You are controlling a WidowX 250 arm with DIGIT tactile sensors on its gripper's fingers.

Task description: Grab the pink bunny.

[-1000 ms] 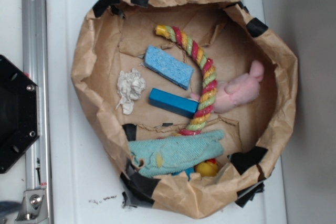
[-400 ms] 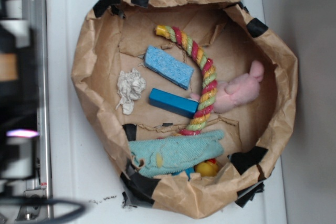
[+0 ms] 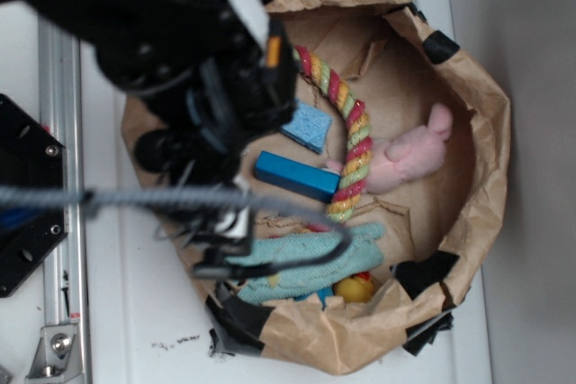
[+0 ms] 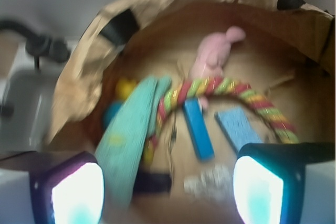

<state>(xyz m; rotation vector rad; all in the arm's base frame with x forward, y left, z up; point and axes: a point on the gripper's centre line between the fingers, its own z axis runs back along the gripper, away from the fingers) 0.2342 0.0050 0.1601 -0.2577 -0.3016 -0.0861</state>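
Observation:
The pink bunny [image 3: 409, 157] lies on its side at the right of the brown paper bag's floor, its left end tucked under the red-yellow-green rope [image 3: 355, 146]. In the wrist view the bunny [image 4: 212, 56] is far ahead, beyond the rope [image 4: 220, 87]. My gripper [image 3: 216, 146] hangs over the left part of the bag, well left of the bunny. In the wrist view the gripper [image 4: 168, 192] is open and empty, with a crumpled white paper [image 4: 210, 182] below it.
The paper bag's rolled rim [image 3: 486, 132] rings everything. Inside lie a blue block [image 3: 297, 177], a blue sponge [image 3: 309, 125], a teal cloth [image 3: 315, 263] and a yellow duck [image 3: 355, 288]. A metal rail [image 3: 58, 114] runs along the left.
The arm has swung in from the left and now covers the bag's left part, hiding the crumpled paper and part of the sponge. The objects have not moved.

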